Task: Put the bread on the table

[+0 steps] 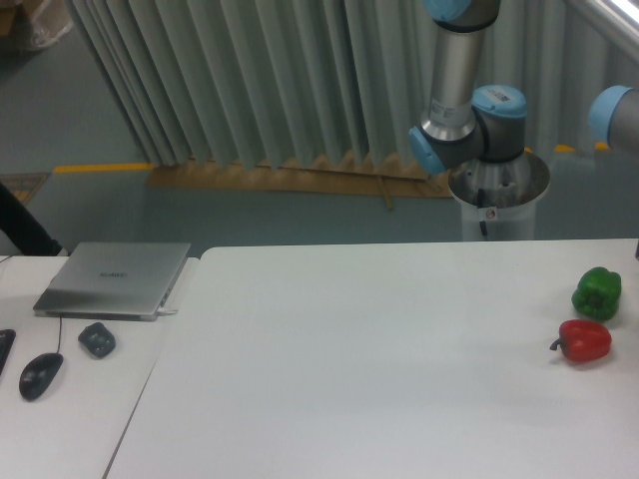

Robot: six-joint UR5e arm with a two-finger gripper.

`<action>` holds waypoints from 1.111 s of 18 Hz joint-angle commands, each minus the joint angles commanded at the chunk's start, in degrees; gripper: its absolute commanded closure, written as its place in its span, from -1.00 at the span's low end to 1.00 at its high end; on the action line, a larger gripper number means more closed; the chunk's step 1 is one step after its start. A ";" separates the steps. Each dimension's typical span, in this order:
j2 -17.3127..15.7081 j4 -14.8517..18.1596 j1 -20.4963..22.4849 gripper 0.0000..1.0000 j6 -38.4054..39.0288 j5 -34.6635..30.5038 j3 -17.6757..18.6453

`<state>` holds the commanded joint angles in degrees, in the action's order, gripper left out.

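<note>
Showing only arm joints (469, 125) behind table (379, 359); gripper and bread out of frame, grip state unknowable; green pepper (597, 292) beside red pepper (584, 341).

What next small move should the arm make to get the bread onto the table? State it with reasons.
Probably bring the gripper into the camera's view over the bare middle of the table. Neither bread nor gripper shows now; only the arm's joints show behind the far edge. The green pepper and red pepper sit at the right edge, so keep left of them.
</note>
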<state>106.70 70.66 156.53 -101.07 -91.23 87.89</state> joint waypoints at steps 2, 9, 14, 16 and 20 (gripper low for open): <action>0.09 -0.17 1.14 -1.00 -3.40 0.00 0.09; 0.79 -0.26 7.47 -1.00 -20.02 1.14 0.09; 3.07 -0.87 8.88 -1.00 -21.54 0.97 -0.26; 4.65 -1.40 9.49 -1.00 -21.10 0.71 0.09; 7.46 -1.85 10.64 -1.00 -20.66 0.35 -0.52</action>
<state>114.16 68.82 167.16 -121.73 -90.88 87.37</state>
